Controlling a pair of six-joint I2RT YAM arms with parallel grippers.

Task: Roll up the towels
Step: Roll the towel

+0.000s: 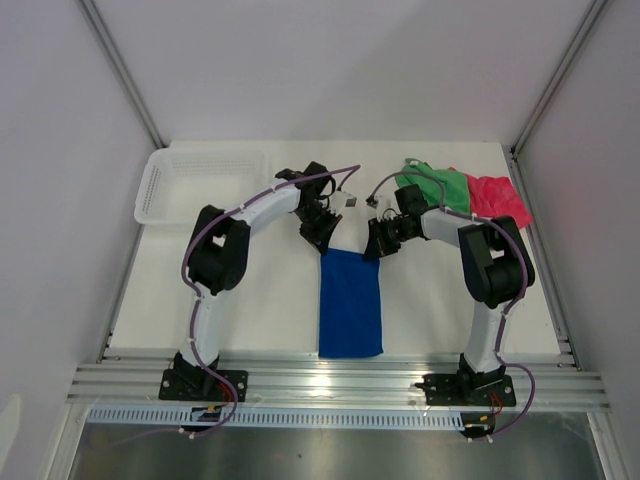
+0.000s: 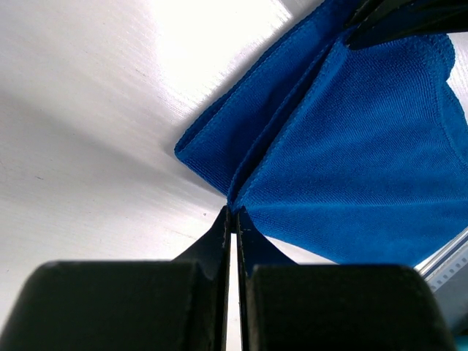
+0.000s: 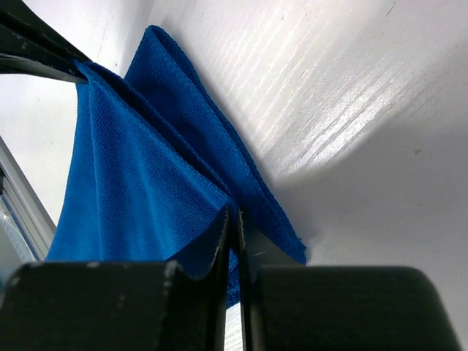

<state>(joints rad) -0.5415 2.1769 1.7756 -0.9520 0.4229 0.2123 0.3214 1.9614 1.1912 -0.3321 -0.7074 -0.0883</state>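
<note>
**Operator:** Report the position of the blue towel (image 1: 350, 305).

**Technician:** It lies flat on the table (image 1: 260, 300) as a long strip, to the right of the basket (image 1: 160, 190) and nearer the arm bases than the basket is. The two are well apart. The end of the strip farther from the arm bases is raised off the table, and both wrist views show a doubled fold under that raised edge.

**Operator:** State of the left gripper (image 1: 322, 232)?

**Technician:** Jaws together, clamped on the corner of the raised end that is nearer the basket. In the left wrist view the fingertips meet on the cloth's hem. The right wrist view shows the same corner drawn taut at those tips.

**Operator:** State of the right gripper (image 1: 380, 240)?

**Technician:** Jaws pressed together on the opposite corner of the same end, the one farther from the basket. In the right wrist view blue cloth sits pinched between the fingers (image 3: 219, 241). The raised edge spans from one gripper to the other.

**Operator:** Location of the remaining towels?

**Technician:** The green towel (image 1: 440, 188) lies crumpled far to the right of the basket, roughly level with it and beyond the right gripper. The pink-red towel (image 1: 498, 198) lies farther still from the basket, touching the green towel's right side. Neither gripper contacts either one.
</note>
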